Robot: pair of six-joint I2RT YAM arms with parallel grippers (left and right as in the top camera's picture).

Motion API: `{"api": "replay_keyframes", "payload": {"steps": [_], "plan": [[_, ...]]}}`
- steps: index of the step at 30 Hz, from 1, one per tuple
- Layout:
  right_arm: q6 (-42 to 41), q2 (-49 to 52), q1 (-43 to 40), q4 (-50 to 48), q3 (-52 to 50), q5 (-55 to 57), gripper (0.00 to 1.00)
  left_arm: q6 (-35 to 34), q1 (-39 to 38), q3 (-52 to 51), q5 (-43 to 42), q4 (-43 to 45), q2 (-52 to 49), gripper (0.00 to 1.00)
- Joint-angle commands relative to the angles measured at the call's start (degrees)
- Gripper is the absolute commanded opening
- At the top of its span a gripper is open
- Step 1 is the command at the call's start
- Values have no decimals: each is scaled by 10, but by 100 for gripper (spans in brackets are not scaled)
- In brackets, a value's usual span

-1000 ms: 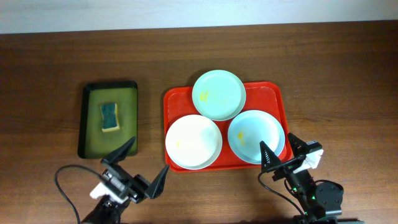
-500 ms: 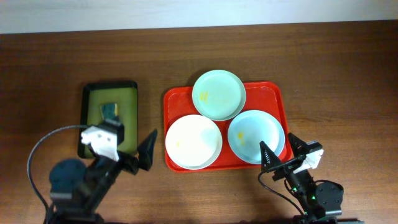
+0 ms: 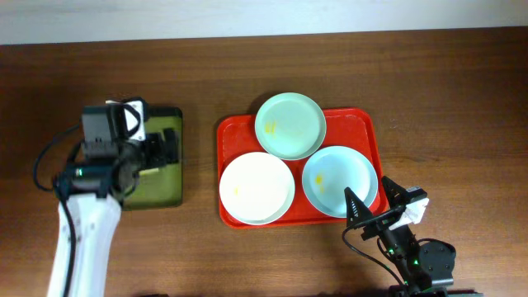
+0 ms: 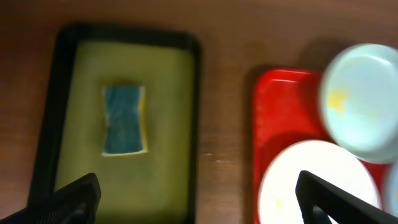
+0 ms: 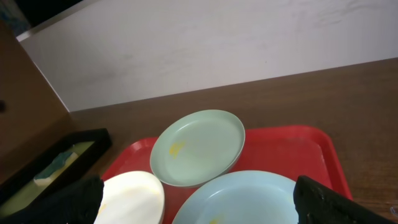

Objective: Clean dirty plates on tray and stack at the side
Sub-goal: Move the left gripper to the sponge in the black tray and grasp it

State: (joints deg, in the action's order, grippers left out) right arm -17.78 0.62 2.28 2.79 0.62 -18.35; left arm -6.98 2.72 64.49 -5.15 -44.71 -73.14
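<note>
Red tray (image 3: pixel 351 125), rectangular with rounded corners and a raised rim, lying flat and carrying three round shallow plates of equal size, all upright. Pale green plate (image 3: pixel 289 125) at the far edge, overhanging the rim. White plate (image 3: pixel 256 187) at the near left, pale blue plate (image 3: pixel 339 181) at the near right, their rims just beside each other. Each plate bears a small yellow smear (image 3: pixel 271 128).

Three plates (image 3: pixel 256 188) lie on the tray (image 3: pixel 356 124); leftward, a smaller tray (image 4: pixel 166 130) holds a sponge (image 4: pixel 124 119).
</note>
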Motion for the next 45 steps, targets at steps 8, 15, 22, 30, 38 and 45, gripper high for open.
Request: {"api": "replay_keyframes", "payload": {"steps": [8,15,22,30,38,45], "plan": [[-1,-4,-1,4,-2,-9,99,17,63,21,9,37,-191,94],[-1,-4,-1,4,-2,-9,99,18,70,36,26,80,-263,93],[-1,-4,-1,4,-2,-9,99,61,69,71,25,62,-320,99],[-1,-4,-1,4,-2,-9,99,66,70,71,52,92,-370,89],[-1,-4,-1,4,-2,-9,99,66,73,71,50,91,-405,59],[-1,-4,-1,4,-2,-9,99,66,73,71,52,105,-405,0]]}}
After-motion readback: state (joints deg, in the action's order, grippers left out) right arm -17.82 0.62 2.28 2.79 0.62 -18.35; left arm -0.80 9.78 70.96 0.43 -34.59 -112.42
